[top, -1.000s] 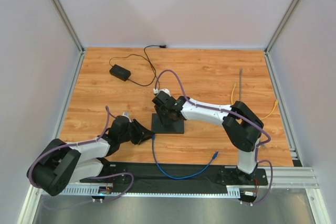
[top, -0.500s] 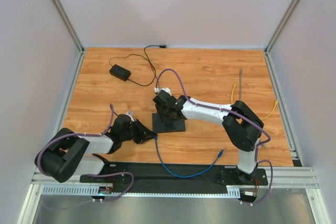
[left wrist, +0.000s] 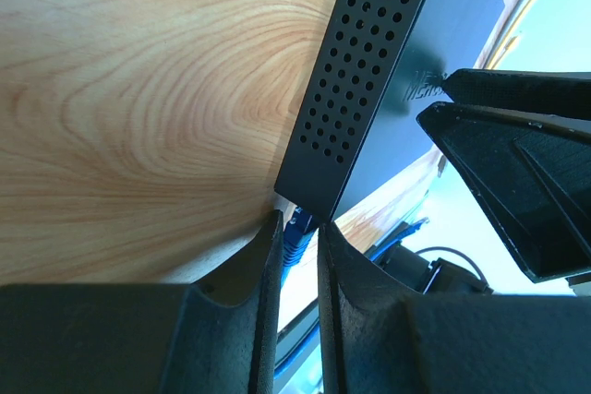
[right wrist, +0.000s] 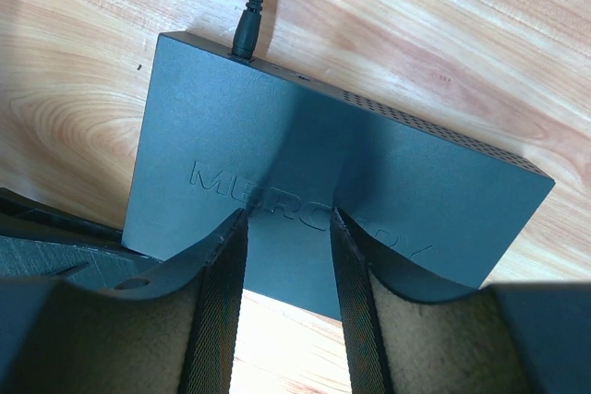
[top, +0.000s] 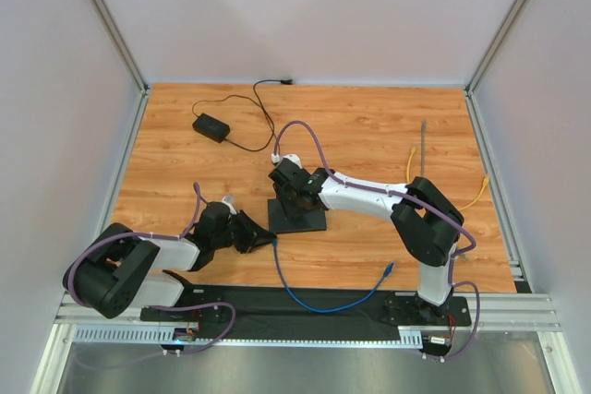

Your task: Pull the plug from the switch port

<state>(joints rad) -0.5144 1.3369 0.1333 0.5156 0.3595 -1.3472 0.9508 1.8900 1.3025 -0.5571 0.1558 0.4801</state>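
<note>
Top external view: the switch [top: 310, 220] lies flat near the middle of the bench [top: 369, 117], a little toward 6 o'clock. The right hand [top: 294, 198] comes in from 3 o'clock and sits over the top of it. The left hand [top: 268, 238] comes in from 8 o'clock and meets the switch at its 7 o'clock corner. A blue cable [top: 323, 310] starts at that corner, loops toward 6 o'clock and ends near 4 o'clock. A small black brick [top: 211, 126] lies well apart at 11 o'clock.

Left wrist view: the left hand [left wrist: 300, 225] is closed almost all the way, and the blue plug [left wrist: 294, 244] is pinched between its two fingers. The plug is right at the corner of the switch [left wrist: 369, 71], whose side is full of little holes. I cannot tell if the plug is in its port or out.

Right wrist view: the right hand [right wrist: 288, 219] is partly open and grips nothing. Its two fingertips rest on the flat top of the switch [right wrist: 323, 136], by the raised letters. A black wire [right wrist: 247, 29] is plugged into the edge at 12 o'clock.
</note>
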